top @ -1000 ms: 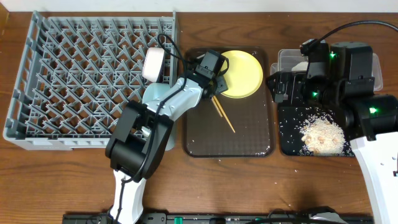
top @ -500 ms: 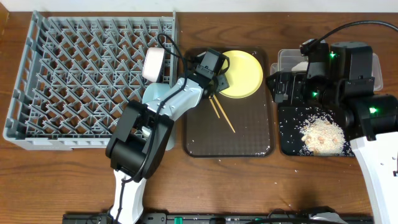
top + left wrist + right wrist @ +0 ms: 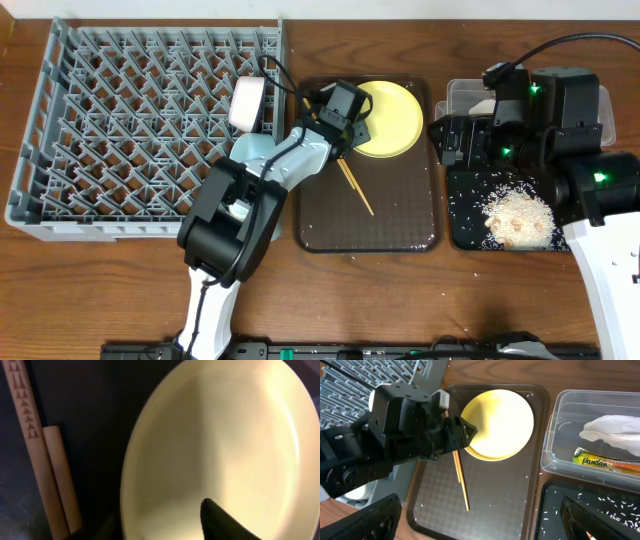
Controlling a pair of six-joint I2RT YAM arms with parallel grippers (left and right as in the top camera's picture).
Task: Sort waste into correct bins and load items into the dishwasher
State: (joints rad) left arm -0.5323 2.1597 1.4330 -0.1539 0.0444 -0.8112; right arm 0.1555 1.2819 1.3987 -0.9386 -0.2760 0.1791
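Brown wooden tabletop [image 3: 120,280] fills the overhead view. A grey dish rack [image 3: 140,120] sits at its left. A small white vessel [image 3: 245,103] stands at the rack's right wall, and a light blue bowl [image 3: 248,150] lies just below it, partly under the left arm. Beside the rack is a dark brown serving tray [image 3: 400,225] carrying a yellow plate [image 3: 390,118] and chopsticks [image 3: 356,187]. The left gripper [image 3: 350,130] is at the plate's left edge. On the right, a black tray [image 3: 458,228] holds a heap of rice scraps [image 3: 515,215], and the right arm [image 3: 560,120] hides much of a clear tub [image 3: 468,95].

From the left wrist, the plate [image 3: 225,435] takes up most of the picture and the chopsticks [image 3: 37,460] lie at the left. One dark fingertip [image 3: 222,522] is over the plate's inner face. Whether the jaws have clamped the rim, I cannot tell.

From the right wrist, the right gripper [image 3: 480,507] is spread wide and holds nothing, above the serving tray [image 3: 500,505]. The left gripper [image 3: 465,432] touches the plate [image 3: 500,422]. The tub [image 3: 555,455] contains a white napkin [image 3: 615,432] and a green-and-yellow wrapper [image 3: 602,462].
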